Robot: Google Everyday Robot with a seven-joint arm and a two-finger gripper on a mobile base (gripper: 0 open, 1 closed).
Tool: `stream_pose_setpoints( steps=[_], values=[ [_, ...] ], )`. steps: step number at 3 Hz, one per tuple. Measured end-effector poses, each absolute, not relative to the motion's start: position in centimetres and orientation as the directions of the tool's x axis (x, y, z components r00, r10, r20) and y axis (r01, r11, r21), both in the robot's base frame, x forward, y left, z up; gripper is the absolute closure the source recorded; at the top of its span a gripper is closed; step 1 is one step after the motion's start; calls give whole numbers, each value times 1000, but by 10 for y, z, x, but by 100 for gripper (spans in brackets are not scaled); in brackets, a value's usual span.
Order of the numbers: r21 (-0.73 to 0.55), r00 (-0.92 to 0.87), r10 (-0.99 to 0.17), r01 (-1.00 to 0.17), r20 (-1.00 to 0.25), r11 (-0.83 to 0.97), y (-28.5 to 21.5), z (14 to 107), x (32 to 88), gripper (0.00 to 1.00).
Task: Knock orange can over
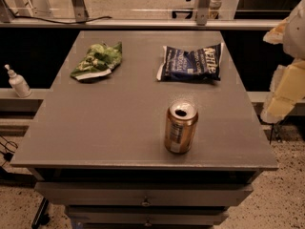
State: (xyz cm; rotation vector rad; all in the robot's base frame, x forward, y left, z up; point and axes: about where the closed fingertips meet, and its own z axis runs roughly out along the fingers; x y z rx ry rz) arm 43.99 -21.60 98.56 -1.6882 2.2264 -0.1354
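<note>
Behind the upright orange can (pixel 181 127) lie a green bag (pixel 97 61) and a blue bag (pixel 191 63); gripper (pixel 286 92) beside table (pixel 95 128), state unclear.

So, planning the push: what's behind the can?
Table, then the blue bag, apart from the can. The can hides a strip of table. The gripper hangs right of the table.

Table (pixel 119 128): can (pixel 181 127), green bag (pixel 97 61), blue bag (pixel 190 63)

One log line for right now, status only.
orange can: upright, front of table | green bag, blue bag: behind can | claw: right edge of view, apart from can | task: not done
</note>
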Motion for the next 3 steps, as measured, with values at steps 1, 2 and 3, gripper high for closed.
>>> stream_pose_setpoints(
  steps=[1,2,3],
  values=[
    [-278,-234,-949,-916,-212,288,-216,986,440,0],
    [-286,-224,-946,-914,-236,288,-213,987,439,0],
    [-269,-231,-928,-912,-292,311,-207,978,434,0]
  ],
)
